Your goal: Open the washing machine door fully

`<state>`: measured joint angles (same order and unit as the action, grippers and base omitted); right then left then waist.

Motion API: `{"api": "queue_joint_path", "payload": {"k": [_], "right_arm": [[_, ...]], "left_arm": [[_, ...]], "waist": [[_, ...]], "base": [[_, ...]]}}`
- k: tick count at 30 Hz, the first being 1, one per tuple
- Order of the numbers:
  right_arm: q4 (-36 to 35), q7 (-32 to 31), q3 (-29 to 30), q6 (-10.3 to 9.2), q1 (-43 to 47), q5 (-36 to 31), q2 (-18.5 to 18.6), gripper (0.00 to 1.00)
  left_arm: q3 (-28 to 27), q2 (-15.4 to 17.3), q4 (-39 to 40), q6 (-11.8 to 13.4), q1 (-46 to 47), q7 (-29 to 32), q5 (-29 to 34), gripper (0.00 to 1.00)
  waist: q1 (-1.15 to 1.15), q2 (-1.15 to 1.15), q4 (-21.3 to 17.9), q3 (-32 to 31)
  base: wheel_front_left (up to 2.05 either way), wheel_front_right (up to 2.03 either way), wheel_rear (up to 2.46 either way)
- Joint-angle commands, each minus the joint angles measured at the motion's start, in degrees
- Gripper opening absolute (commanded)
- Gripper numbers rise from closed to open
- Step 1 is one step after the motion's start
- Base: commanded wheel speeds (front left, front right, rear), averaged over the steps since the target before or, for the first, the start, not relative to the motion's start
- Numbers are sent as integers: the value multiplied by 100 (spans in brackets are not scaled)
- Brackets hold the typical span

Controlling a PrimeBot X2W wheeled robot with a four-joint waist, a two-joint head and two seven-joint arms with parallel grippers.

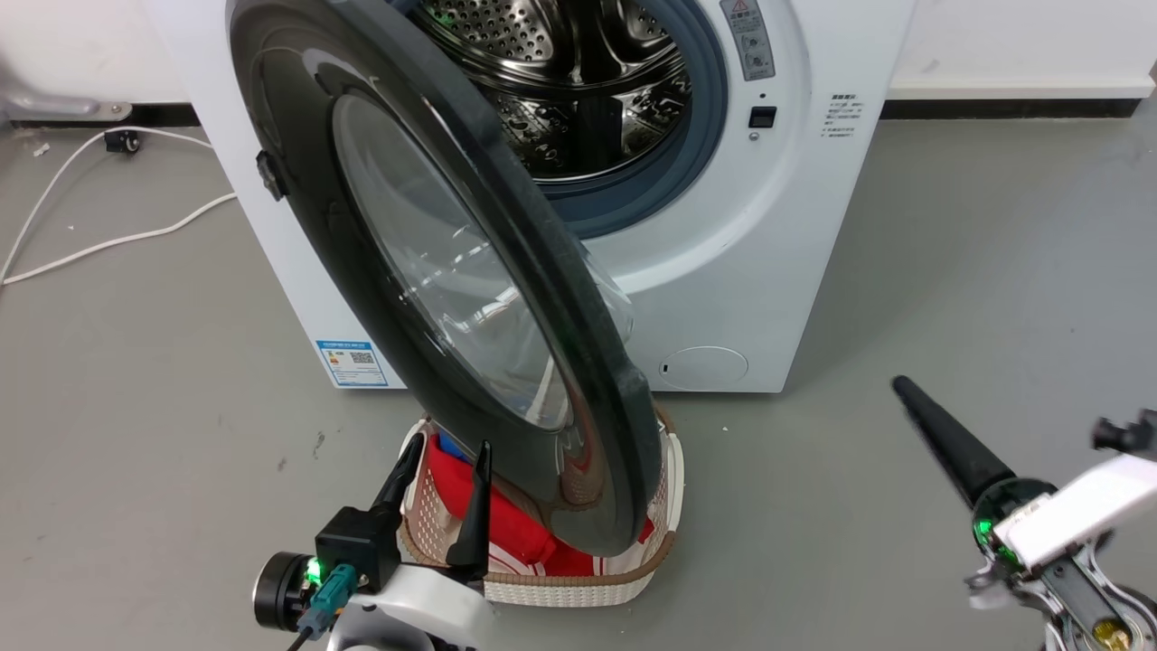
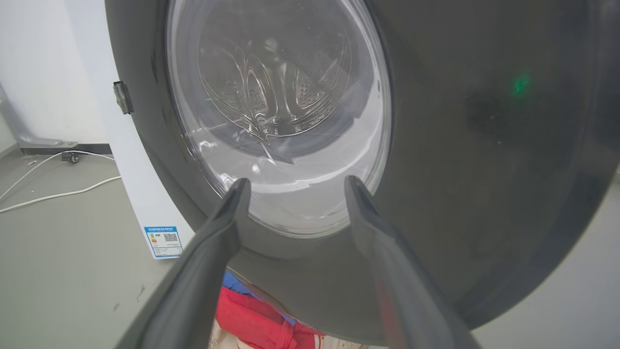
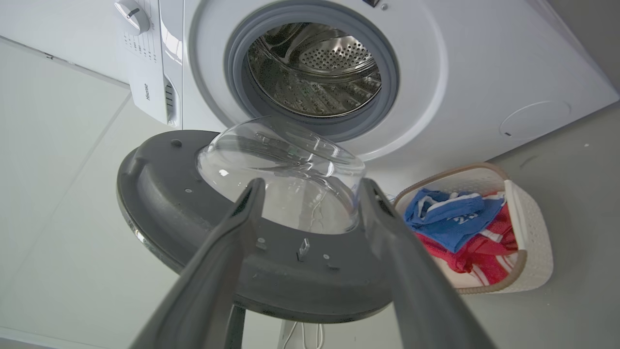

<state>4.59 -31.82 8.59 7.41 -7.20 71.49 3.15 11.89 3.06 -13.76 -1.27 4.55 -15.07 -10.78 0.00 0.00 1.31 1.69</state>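
Nearby, left pincer [image 1: 447,457] spread, empty, beside washing machine door [image 1: 434,262]

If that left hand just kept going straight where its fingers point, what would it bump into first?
Most likely the washing machine door: the left hand points at its outer face, near the lower edge of the glass. Depth unclear.

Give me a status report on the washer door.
Left gripper open, at outer face of washing machine door. Right gripper open, clear. Door partly open. Laundry basket on floor beneath it.
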Motion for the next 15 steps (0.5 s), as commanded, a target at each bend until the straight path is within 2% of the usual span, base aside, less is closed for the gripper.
{"api": "queue_joint_path", "payload": {"k": [1,3,9,12,13,15], "right_arm": [[-242,376,-53,15,242,-510,101,100],[-536,917,-122,15,427,-1140,143,100],[-1070,2547,-339,14,928,-3395,600,100],[-1206,3088,-328,14,1113,-4358,682,100],[-1283,3306,-329,14,1230,-4911,658,100],[-1348,3448,-307,14,1375,-5370,618,100]], "left_arm": [[-38,22,-5,8,-73,-15,-17,100],[-72,26,-11,8,-78,-14,-13,100],[-170,67,-32,25,-128,-15,9,100],[-229,110,-41,31,-156,-15,17,100],[-257,127,-32,35,-174,-14,23,100],[-276,147,-24,44,-189,-14,36,100]], "waist": [[0,0,-36,-14],[0,0,-55,-24],[0,0,-96,-99],[0,0,-120,-151],[0,0,-141,-175],[0,0,-155,-202]], "base": [[0,0,0],[0,0,0],[0,0,0],[0,0,0],[0,0,0],[0,0,0]]}}
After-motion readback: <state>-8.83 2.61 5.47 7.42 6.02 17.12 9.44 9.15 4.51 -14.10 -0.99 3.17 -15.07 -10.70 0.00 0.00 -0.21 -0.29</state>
